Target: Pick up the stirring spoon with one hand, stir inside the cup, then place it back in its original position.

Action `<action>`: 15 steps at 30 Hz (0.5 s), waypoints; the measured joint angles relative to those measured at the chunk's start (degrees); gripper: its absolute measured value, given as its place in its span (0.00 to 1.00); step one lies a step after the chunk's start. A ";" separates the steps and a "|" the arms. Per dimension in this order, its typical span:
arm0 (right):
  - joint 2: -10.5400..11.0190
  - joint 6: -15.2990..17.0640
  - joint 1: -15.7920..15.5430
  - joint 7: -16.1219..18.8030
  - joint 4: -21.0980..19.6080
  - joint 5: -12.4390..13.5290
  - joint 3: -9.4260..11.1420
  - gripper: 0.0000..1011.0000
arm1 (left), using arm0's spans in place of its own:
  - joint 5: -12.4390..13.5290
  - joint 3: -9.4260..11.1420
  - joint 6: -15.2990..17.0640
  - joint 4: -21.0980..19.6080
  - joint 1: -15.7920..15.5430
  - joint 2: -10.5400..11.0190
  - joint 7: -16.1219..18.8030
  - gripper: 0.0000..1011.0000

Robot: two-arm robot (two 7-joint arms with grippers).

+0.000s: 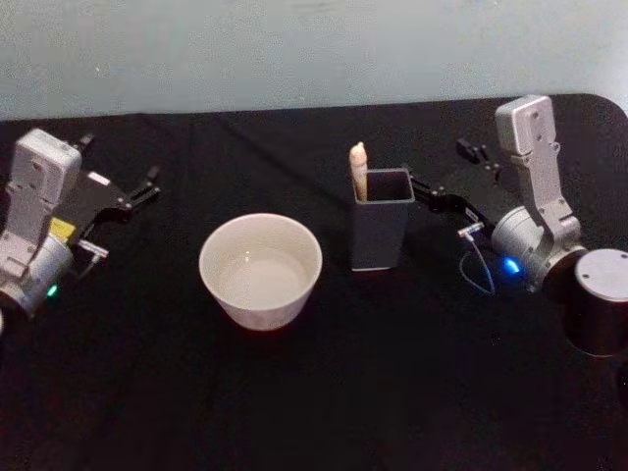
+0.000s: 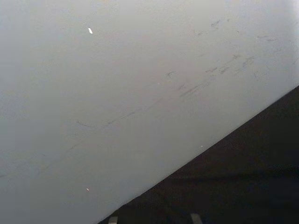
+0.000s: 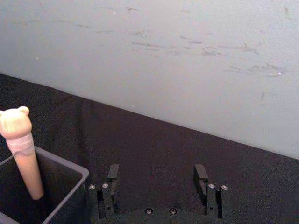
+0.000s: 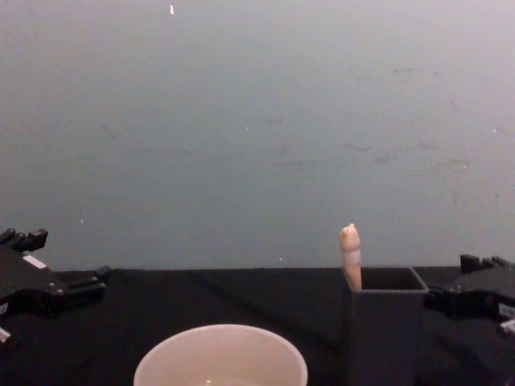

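- We see the stirring spoon (image 1: 358, 169) standing upright in the dark grey square holder (image 1: 381, 235), its cream handle leaning against the holder's left near corner and its bowl hidden down inside.
- In the right wrist view the handle's small animal-head knob (image 3: 14, 121) pokes up above the holder's rim (image 3: 70, 164).
- The cup (image 1: 261, 271), wide and cream-white, sits on the black tablecloth (image 1: 314, 392) just to the left of the holder, apart from it; its inside looks pale and we cannot tell whether it holds anything.
- In the chest view the cup's rim (image 4: 220, 354) sits low at the front, with the holder (image 4: 386, 330) to its right and the spoon handle (image 4: 350, 256) rising above it.
- The right gripper (image 1: 439, 194) hovers just to the right of the holder, at about the height of its rim, pointing towards it. We see its two black fingers (image 3: 112, 179) spread wide apart with nothing between them.
- The left gripper (image 1: 147, 186) rests well off to the left of the cup, near the table's edge, holding nothing; it is fully open.
- A pale grey wall (image 4: 257, 121) stands behind the table.
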 joint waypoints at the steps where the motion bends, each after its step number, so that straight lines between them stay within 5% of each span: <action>1: 0.00 0.00 0.00 0.00 0.00 0.01 0.00 0.99 | 0.00 0.00 0.00 0.00 0.00 0.00 0.00 0.99; 15: 0.00 -0.01 0.00 0.00 -0.03 0.05 0.00 0.99 | 0.00 0.00 0.00 0.00 0.00 0.00 0.00 0.99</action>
